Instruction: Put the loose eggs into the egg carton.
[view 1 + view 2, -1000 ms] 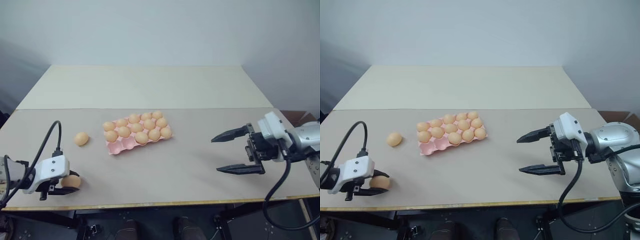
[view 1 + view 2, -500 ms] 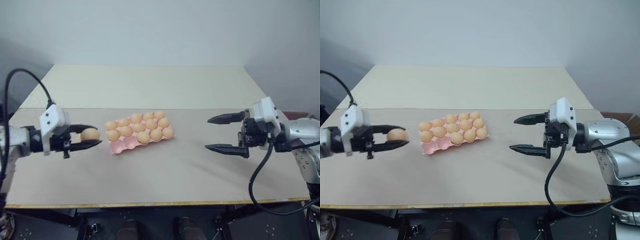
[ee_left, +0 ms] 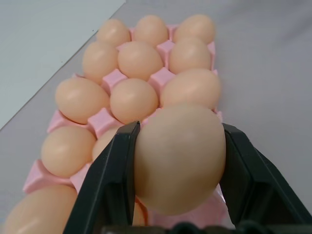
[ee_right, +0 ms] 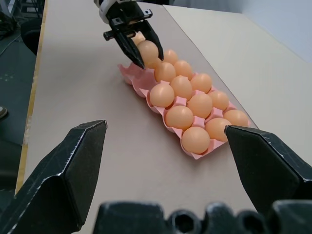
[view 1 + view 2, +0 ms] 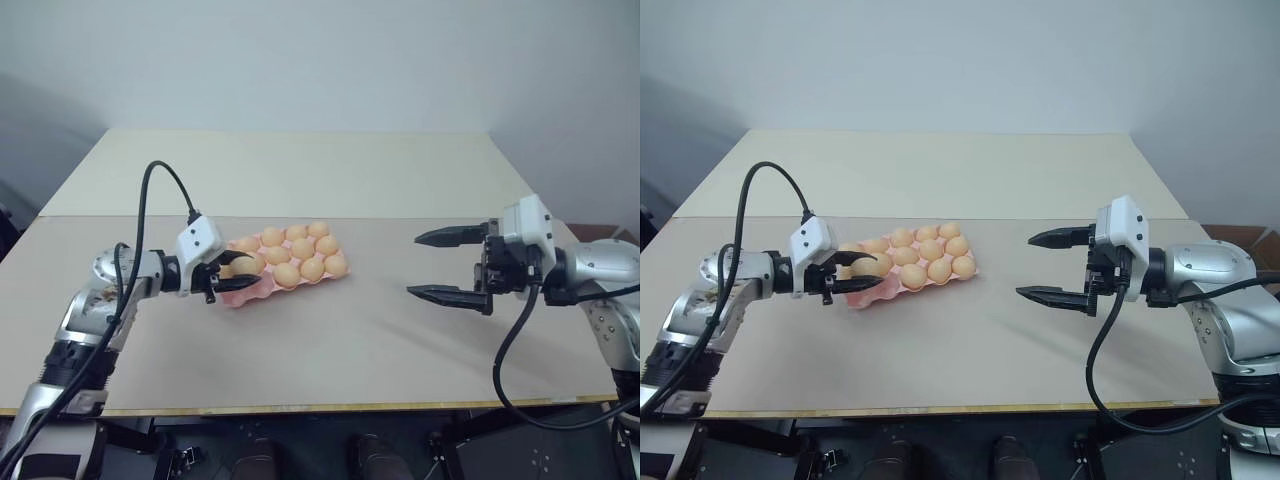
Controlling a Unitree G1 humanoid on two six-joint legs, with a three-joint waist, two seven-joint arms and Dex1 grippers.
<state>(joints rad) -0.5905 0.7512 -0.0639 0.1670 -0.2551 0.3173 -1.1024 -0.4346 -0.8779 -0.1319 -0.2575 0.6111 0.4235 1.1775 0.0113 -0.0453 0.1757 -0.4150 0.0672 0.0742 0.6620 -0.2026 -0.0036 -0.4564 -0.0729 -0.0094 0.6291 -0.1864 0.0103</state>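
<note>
Both eye views look down and forward from above the worktop's [image 5: 400, 330] near edge, taking in the whole surface. The left wrist view sits very close over the egg carton [image 3: 165, 48], facing along its rows. The right wrist view faces the carton from about three o'clock, farther off.

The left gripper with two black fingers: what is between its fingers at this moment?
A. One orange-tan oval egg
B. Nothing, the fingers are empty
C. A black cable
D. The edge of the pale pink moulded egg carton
A. In the left wrist view the left gripper has its two black fingers pressed on both sides of one orange-tan egg, held over the near end of the pale pink moulded egg carton.
</note>
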